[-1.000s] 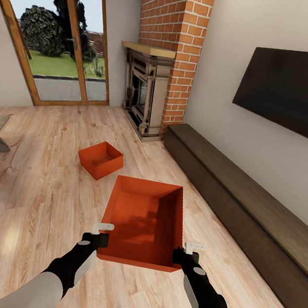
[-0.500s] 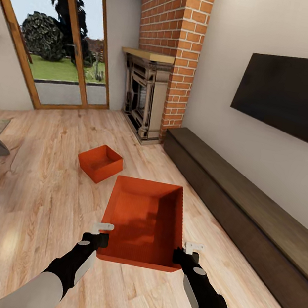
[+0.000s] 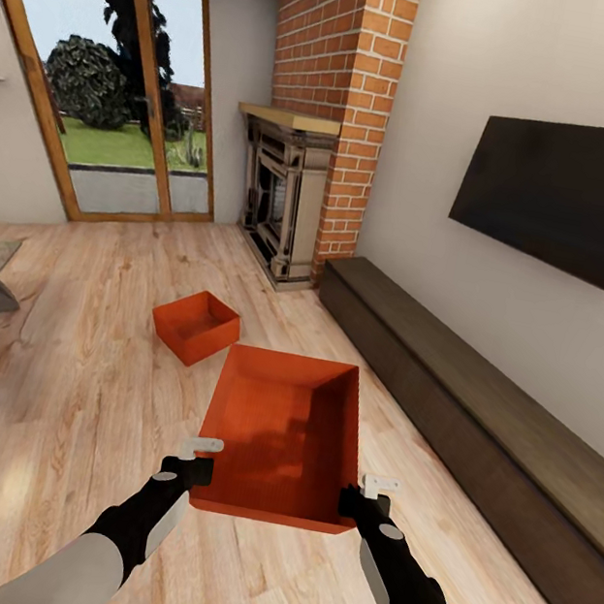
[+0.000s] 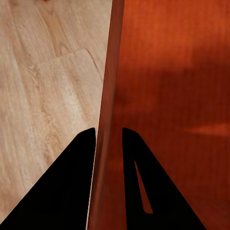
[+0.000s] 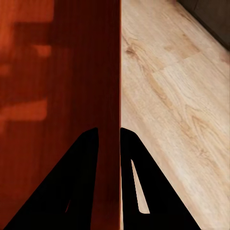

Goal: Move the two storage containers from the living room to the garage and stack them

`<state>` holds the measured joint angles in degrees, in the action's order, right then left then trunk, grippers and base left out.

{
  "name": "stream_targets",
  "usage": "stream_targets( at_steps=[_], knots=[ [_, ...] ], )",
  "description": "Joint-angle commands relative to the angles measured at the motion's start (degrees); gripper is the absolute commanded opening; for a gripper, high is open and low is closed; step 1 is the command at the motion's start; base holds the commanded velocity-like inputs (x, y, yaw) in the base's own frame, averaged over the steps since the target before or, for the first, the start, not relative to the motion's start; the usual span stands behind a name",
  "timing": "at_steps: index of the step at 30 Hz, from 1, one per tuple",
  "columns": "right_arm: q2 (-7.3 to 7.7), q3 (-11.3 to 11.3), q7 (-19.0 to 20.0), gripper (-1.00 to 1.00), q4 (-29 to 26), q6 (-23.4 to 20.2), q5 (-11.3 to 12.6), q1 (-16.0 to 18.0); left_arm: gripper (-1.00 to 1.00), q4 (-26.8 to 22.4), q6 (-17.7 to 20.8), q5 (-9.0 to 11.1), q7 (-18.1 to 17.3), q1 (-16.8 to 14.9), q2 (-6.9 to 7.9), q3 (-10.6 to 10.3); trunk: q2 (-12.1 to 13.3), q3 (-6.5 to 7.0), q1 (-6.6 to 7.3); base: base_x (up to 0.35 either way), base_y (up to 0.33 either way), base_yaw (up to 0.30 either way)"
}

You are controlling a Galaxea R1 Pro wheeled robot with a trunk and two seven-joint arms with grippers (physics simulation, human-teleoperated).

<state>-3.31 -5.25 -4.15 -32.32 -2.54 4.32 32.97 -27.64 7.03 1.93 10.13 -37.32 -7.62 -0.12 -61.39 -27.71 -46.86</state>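
Change: against the earlier head views, the room sits lower in the frame and the far bin looks about the same size and a little lower; the whole picture has shifted, so the camera moved. The held bin and both grippers keep the same place in the head view.
Bins: two, alike, orange-red, open-topped, rectangular, with plain tapered walls.
Held bin (image 3: 281, 436): raised between the two arms above the wood floor, open side up, nothing inside; inner walls show fine ribbing and soft shadows.
Far bin (image 3: 196, 326): rests on the wood floor (image 3: 63, 380) ahead and left of the held one, well apart from it, turned at an angle, near the fireplace.
Left gripper (image 3: 198, 470): fingers clamped over the held bin's near left rim; in the left wrist view the two dark fingers (image 4: 72, 182) straddle the thin wall, one outside, one inside.
Right gripper (image 3: 363, 501): fingers clamped over the near right rim; in the right wrist view the fingers (image 5: 79, 182) pinch the wall the same way.
Arms: two, black forearms, grey upper sleeves.
Floor: light glossy planks with visible grain.
Fireplace (image 3: 285, 196): one, dark carved surround, pale mantel, red brick chimney above.
Doors (image 3: 111, 93): wood-framed glass, lawn and trees beyond.
Screen (image 3: 565, 199): one, black, flat on the white wall.
Bench (image 3: 479, 420): one, long, low, dark wood along that wall.
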Motion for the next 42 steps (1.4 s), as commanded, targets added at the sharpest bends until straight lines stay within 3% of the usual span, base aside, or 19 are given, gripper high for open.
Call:
stream_targets(
  at_steps=[1, 42],
  knots=[
    [0.06, 0.2, -0.9, -1.0, -0.2, -0.3, -0.1, 0.0, -1.0, -0.2, 0.4, -0.4, 5.2, 0.0, -0.02, 1.0, 0.0, 0.04, 0.0, 0.0, 0.0, 0.0],
    [0.06, 0.2, -0.9, -1.0, -0.2, -0.3, -0.1, 0.0, -1.0, -0.1, 0.4, -0.4, 5.3, 0.0, -0.02, 1.0, 0.0, 3.74, 0.0, 0.0, 0.0, 0.0]
  ],
)
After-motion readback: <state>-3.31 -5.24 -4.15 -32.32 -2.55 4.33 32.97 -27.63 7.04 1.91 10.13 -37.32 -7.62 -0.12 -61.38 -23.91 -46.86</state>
